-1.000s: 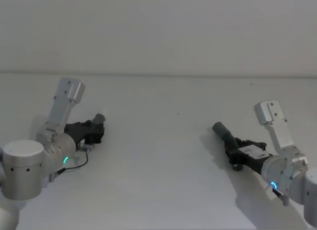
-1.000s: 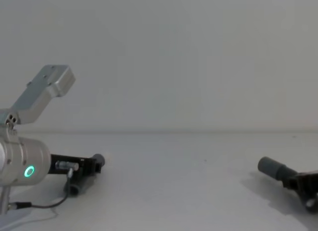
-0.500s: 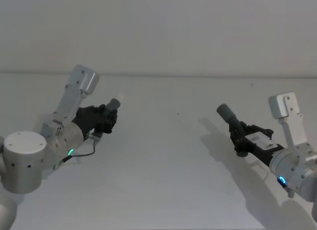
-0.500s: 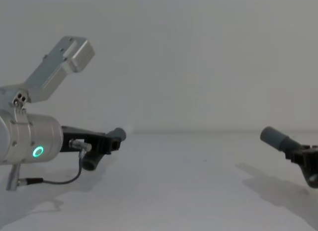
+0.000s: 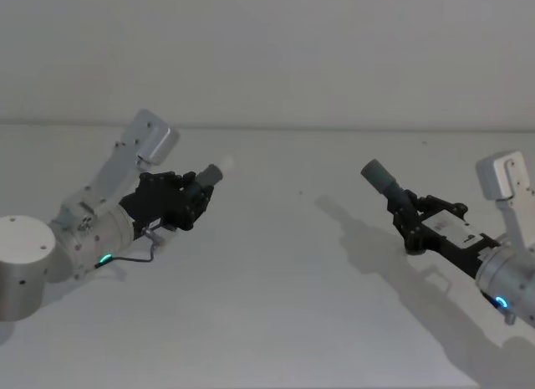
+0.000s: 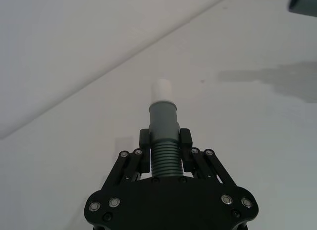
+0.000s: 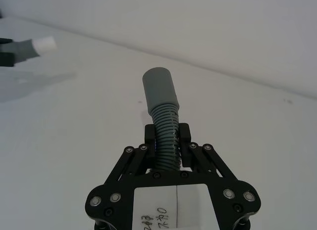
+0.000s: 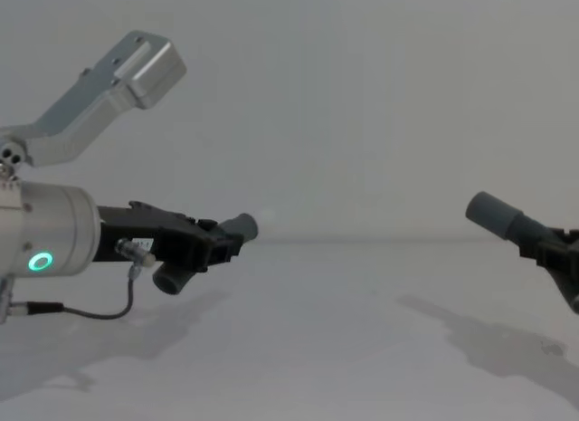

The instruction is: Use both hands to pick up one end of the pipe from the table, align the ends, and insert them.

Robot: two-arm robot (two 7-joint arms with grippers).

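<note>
Head view: I've got my left claw (image 5: 195,197) clamped on the white-tipped hose piece (image 5: 210,175) and my right claw (image 5: 403,207) clamped on the plain-cuffed hose piece (image 5: 380,178). Both are clear of the surface (image 5: 276,280) and well apart, cuffs angling inward toward its far edge.

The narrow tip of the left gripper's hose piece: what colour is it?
White tip on the hose piece; clearest in the left wrist view.

my left fingers (image 6: 144,151) and right fingers (image 7: 184,141) are black. the left hose piece (image 6: 164,158) is dark grey and ribbed, its cuff (image 6: 163,116) smooth grey with a white tip (image 6: 161,89). the right hose piece (image 7: 165,123) is ribbed grey with a plain grey end (image 7: 159,89). my left wrist (image 8: 54,240) is silver, its ring light (image 8: 40,262) green. the surface (image 5: 276,289) is matte white-grey.
</note>
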